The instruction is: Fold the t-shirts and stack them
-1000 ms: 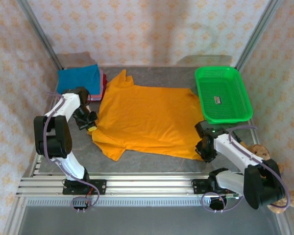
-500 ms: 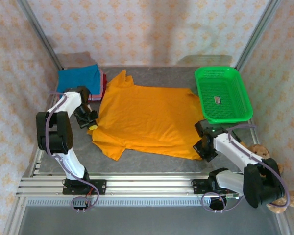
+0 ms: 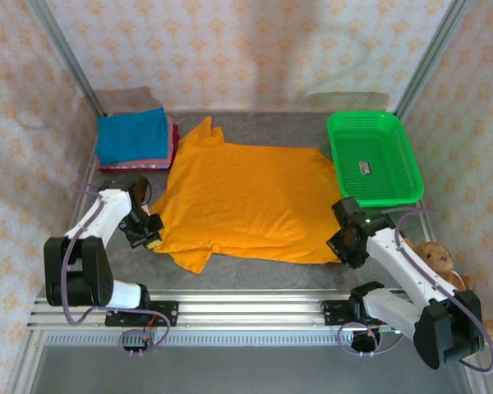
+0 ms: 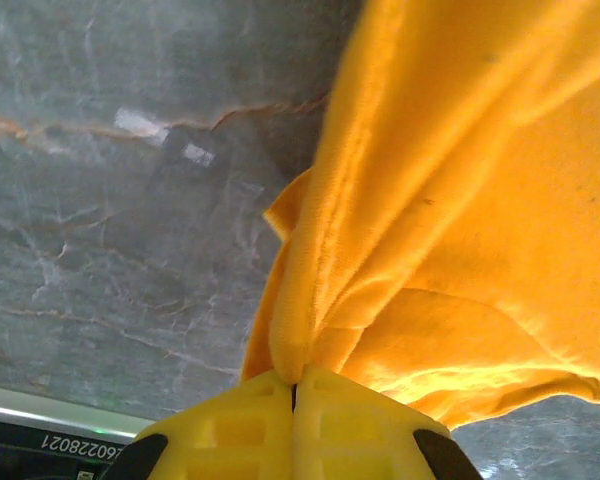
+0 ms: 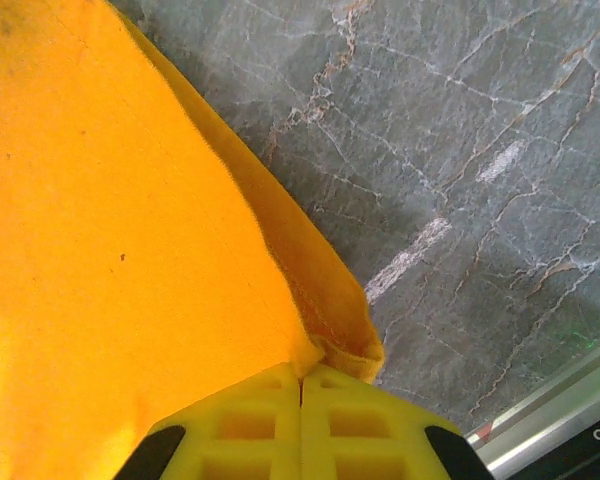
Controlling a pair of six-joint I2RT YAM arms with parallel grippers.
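Top external view: the orange t-shirt (image 3: 246,201) is lying spread out in the middle of the grey surface (image 3: 255,123). One sleeve is pointing toward the far side and the other toward the near edge, both at its left end. My left jaws are clamping the shirt's left edge, just beside the near sleeve. My right jaws are pinching its near right corner, in front of the green basket (image 3: 394,197). The basket is sitting at the far right, touching the shirt's right edge, and is holding one small item too tiny to make out. A folded stack is resting in the far left corner, with the blue t-shirt (image 3: 131,135) on top and red and pink edges (image 3: 172,146) showing beneath it. The teddy bear (image 3: 431,253) is lying beside my right arm (image 3: 403,267).

Left wrist view: my yellow jaws are pressing together on a bunched fold of the orange t-shirt (image 4: 460,200). The cloth is gathering into ridges as it runs away from the tips. The marbled surface (image 4: 110,220) is showing bare on the left.

Right wrist view: my jaws are closing tight on the stitched corner of the orange t-shirt (image 5: 110,220). The cloth is spreading smooth to the left, and the surface (image 5: 460,170) is lying bare to the right.
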